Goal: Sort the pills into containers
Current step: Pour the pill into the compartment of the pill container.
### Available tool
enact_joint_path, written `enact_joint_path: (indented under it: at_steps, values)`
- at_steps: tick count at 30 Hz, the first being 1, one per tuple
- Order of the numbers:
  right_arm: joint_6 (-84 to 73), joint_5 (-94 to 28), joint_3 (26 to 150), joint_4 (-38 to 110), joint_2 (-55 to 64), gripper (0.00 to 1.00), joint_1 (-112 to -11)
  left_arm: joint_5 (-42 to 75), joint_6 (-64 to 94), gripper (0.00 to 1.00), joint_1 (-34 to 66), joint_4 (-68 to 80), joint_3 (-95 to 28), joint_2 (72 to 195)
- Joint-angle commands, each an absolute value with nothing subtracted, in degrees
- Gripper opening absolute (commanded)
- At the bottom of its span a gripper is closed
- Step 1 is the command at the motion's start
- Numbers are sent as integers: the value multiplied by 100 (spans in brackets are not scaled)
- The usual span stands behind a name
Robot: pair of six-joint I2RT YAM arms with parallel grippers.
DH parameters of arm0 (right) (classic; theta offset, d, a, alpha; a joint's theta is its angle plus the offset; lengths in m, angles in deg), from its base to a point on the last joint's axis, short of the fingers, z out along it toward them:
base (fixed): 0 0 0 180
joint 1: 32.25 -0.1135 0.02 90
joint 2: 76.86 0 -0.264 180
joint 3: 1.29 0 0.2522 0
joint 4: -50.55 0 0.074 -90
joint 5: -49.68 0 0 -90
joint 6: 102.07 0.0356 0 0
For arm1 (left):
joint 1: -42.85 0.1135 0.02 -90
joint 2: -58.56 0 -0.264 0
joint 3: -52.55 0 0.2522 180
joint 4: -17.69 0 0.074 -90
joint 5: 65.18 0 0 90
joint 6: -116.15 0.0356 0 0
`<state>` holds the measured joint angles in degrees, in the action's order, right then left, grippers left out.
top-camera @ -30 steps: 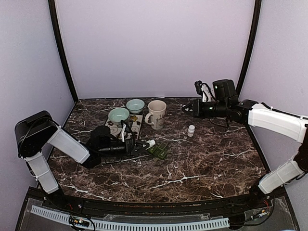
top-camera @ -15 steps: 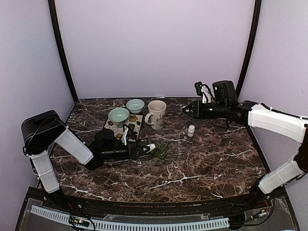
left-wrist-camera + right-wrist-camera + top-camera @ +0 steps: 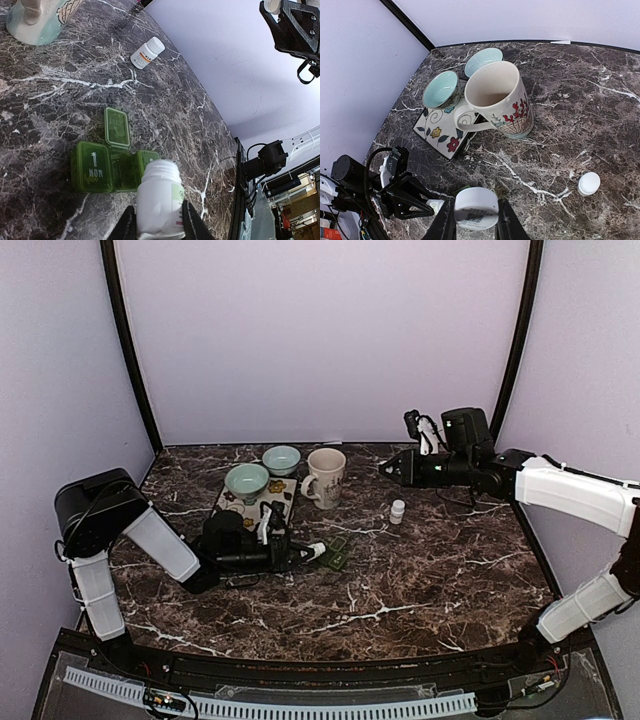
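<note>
In the overhead view, we find the green pill box (image 3: 336, 553) near the middle of the table (image 3: 430, 590). In the left wrist view one lid stands raised, while the lid marked MON is down.

The left gripper (image 3: 292, 553) lies at 9 o'clock from the pill box, low over the table. Its jaws are clenched on a white bottle (image 3: 159, 200), whose neck points toward the box.

A small bottle (image 3: 397, 511) stands alone at 2 o'clock from the pill box.

The right gripper (image 3: 390, 468) hangs in the air at 12 o'clock from that small bottle. It grasps a white round item (image 3: 476, 206); we cannot tell whether it is a cap or a bottle.

A mug (image 3: 325, 477) stands at 12 o'clock from the box. Two bowls (image 3: 247, 480) and a flowered tile (image 3: 440, 132) lie at 10 to 11 o'clock.
</note>
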<state>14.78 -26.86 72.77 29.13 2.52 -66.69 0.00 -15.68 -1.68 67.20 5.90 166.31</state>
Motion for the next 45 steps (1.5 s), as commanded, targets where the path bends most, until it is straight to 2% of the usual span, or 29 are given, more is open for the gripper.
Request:
enact_joint_path:
  at_steps: [1,45]
  values:
    - [1427,-2689,7233,3165,189,0,-6628,-56,-1542,0,-197,6813,450,16661]
    - [1432,-2619,7168,3213,167,0,-6610,345,-1315,0,-329,6195,266,16755]
